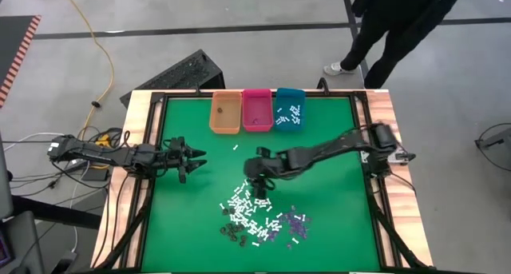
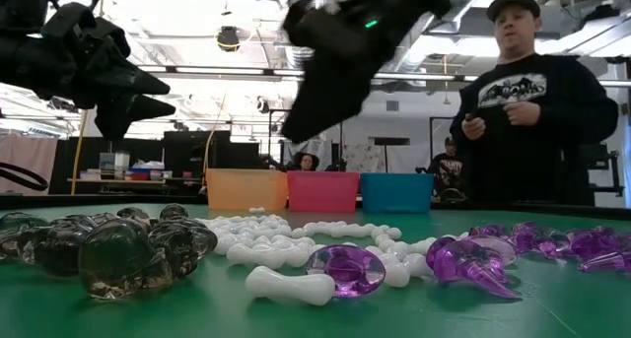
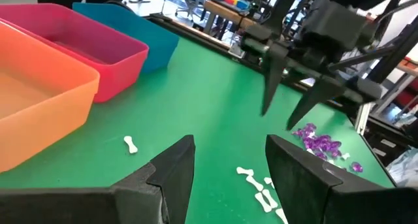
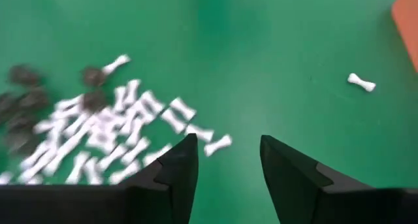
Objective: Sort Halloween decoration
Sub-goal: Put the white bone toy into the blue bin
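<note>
While both grippers hang with jaws parted and empty, the Halloween decoration (image 1: pixel 259 216) is seen heaped on the green table (image 1: pixel 325 121), in its near half.

Three bins are lined at the far edge: one orange bin (image 1: pixel 225 113), one pink bin (image 1: pixel 257 110), one teal bin (image 1: pixel 289 109) already stocked with white sticks. One stray white stick (image 1: pixel 236 148) is set apart. The right gripper (image 1: pixel 257 186) is poised above the heap; the left gripper (image 1: pixel 194 163) is held beside it. Several people are seen beyond.
</note>
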Controlling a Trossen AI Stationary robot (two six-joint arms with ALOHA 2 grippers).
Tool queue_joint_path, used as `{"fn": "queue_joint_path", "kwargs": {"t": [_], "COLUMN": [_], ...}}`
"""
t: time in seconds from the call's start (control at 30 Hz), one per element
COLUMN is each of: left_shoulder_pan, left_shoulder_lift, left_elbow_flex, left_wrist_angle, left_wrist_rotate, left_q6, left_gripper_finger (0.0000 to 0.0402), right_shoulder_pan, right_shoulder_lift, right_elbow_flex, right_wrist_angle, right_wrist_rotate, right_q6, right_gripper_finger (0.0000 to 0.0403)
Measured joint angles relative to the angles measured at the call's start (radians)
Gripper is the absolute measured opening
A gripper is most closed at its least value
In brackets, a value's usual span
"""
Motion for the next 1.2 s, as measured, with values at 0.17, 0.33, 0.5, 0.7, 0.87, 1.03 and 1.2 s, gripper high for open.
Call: {"fn": "queue_joint_path", "kwargs": {"t": [0.17,0.33,0.5,0.7,0.87,1.03,1.2], "left_shoulder_pan": [0.0,0.0,0.0,0.0,0.0,0.0,0.0], "left_shoulder_lift": [0.0,0.0,0.0,0.0,0.0,0.0,0.0], "left_elbow_flex": [0.0,0.0,0.0,0.0,0.0,0.0,0.0], "left_wrist_angle": [-0.013,-0.033,-0.039,-0.045,-0.055,-0.056,-0.057], "left_wrist_rotate": [0.0,0.0,0.001,0.001,0.002,0.001,0.001], "left_q6": [-0.013,-0.012,-0.012,-0.011,-0.012,-0.011,-0.011], "left_gripper_finger": [0.0179,0.0179,0.0179,0.0179,0.0179,0.0179,0.0179], "right_shoulder_pan": [-0.023,-0.022,-0.022,-0.028,-0.036,-0.035,-0.036], "right_shoulder_lift": [0.152,0.242,0.284,0.298,0.303,0.311,0.312], "right_elbow_flex": [0.174,0.279,0.298,0.298,0.295,0.293,0.292], "right_wrist_angle": [-0.165,-0.259,-0.266,-0.294,-0.318,-0.317,-0.323], "right_wrist_rotate": [-0.003,-0.009,-0.044,-0.012,-0.004,-0.001,0.002], "right_q6": [0.091,0.234,0.326,0.329,0.339,0.34,0.339], "right_gripper_finger": [0.0193,0.0192,0.0192,0.0192,0.0192,0.0185,0.0141]}}
